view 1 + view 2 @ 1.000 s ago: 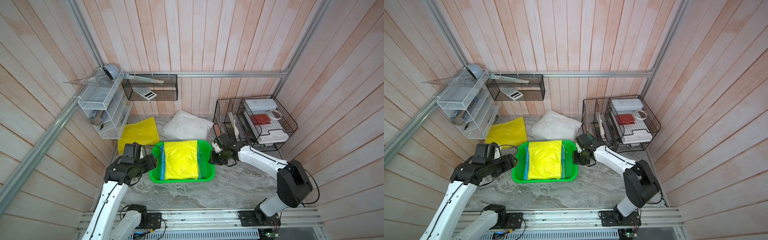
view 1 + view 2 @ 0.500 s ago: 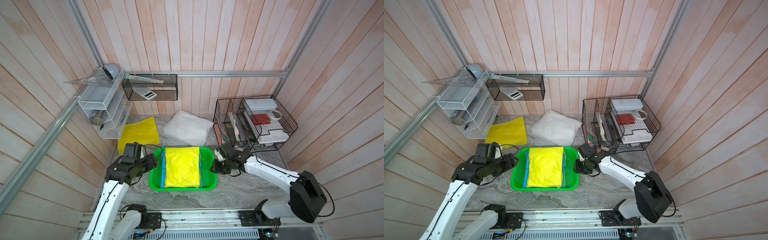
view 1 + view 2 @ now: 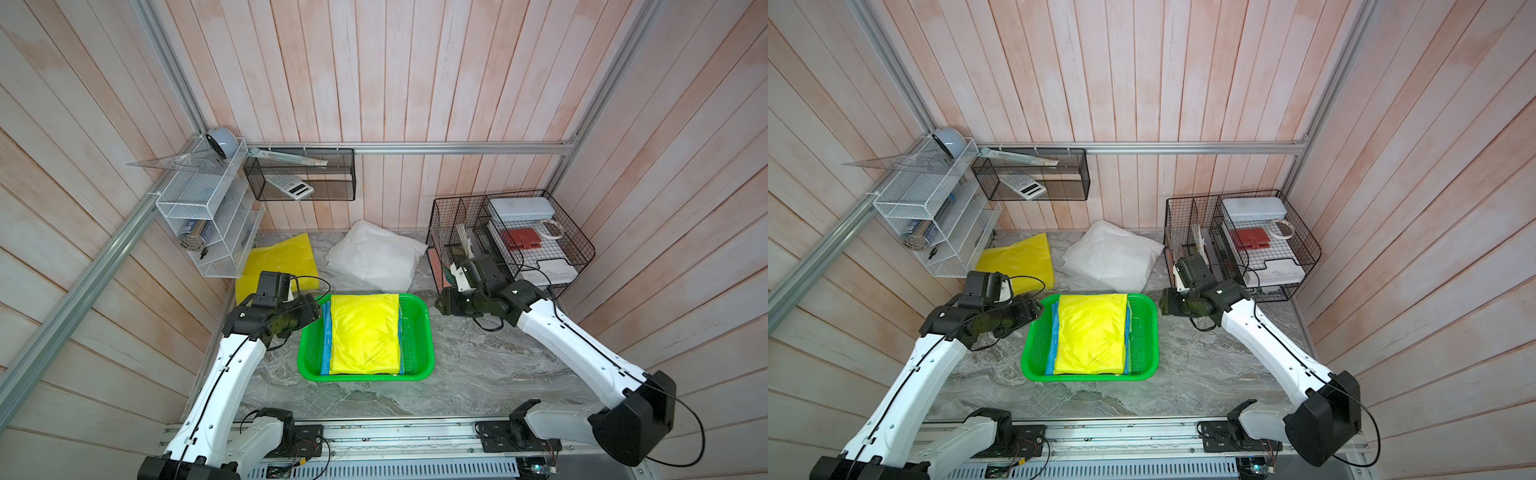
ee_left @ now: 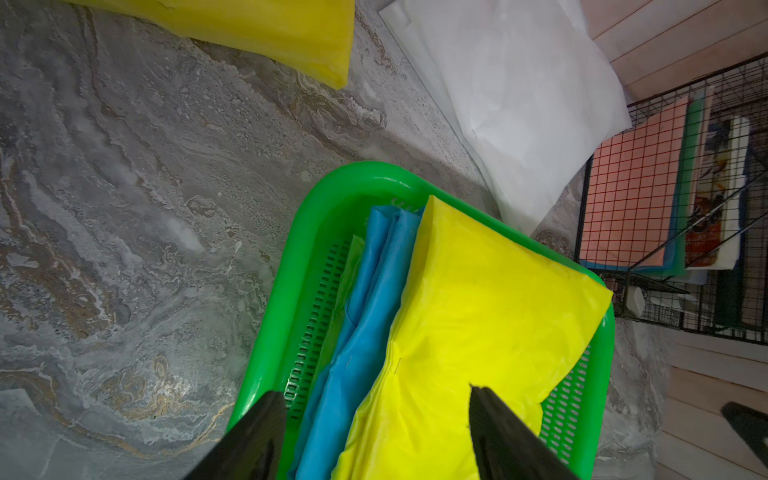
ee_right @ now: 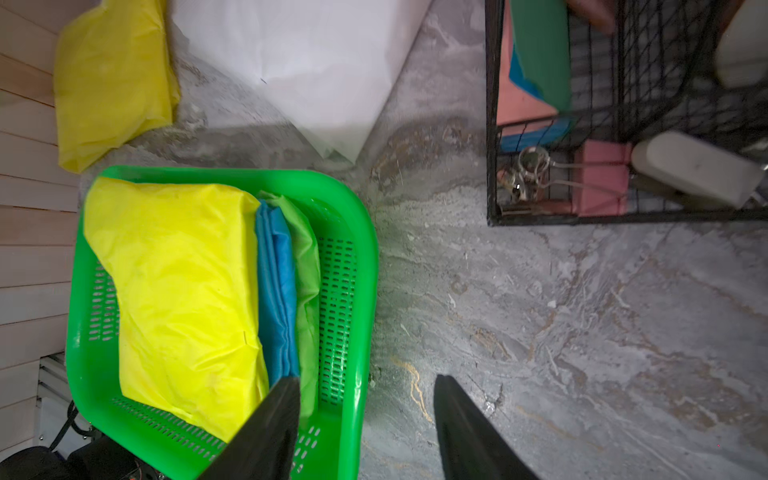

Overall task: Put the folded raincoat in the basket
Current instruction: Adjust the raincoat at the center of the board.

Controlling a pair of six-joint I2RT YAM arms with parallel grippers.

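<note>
Folded bright yellow plastic raincoat (image 3: 365, 332) flat inside bright green perforated plastic basket (image 3: 417, 338), atop folded blue sheet (image 4: 365, 324), partly between parted, empty jaws of left gripper (image 4: 374, 392). Jaws of right gripper (image 5: 365, 378) likewise apart, straddling basket rim, seemingly clear of it; grey marbled tabletop (image 5: 582, 332) under outer jaw
</note>
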